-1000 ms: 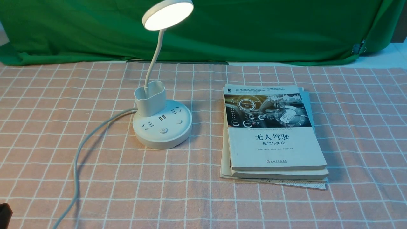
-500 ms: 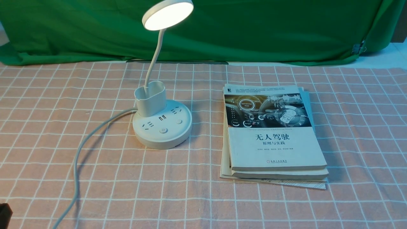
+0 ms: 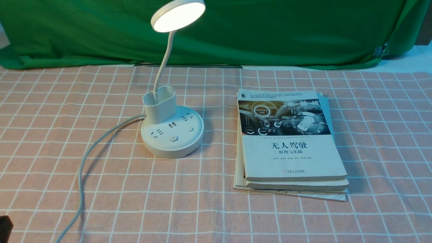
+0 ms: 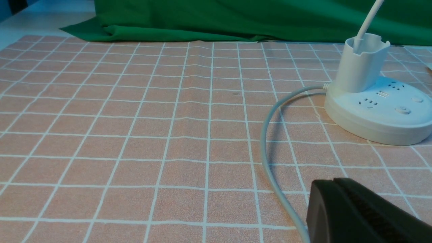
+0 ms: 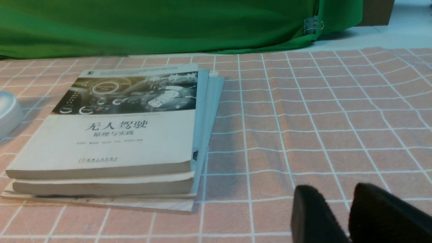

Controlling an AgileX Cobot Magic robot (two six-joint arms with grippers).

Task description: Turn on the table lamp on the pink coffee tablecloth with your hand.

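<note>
holder: cup on the table lamp [image 3: 172, 131] only has the neck in it
left gripper [image 4: 337, 195]: fingers together, lamp well beyond
right gripper [image 5: 341, 209]: fingers slightly apart, empty

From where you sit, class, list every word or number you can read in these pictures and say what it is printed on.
"无人驾驶": large title on the top book of the stack.
"原理与实践": subtitle just below it.
Author line, publisher line, English line under the cover picture, and the top text strip: too small to read.
Lamp base: only socket and button marks, no readable words.
</note>
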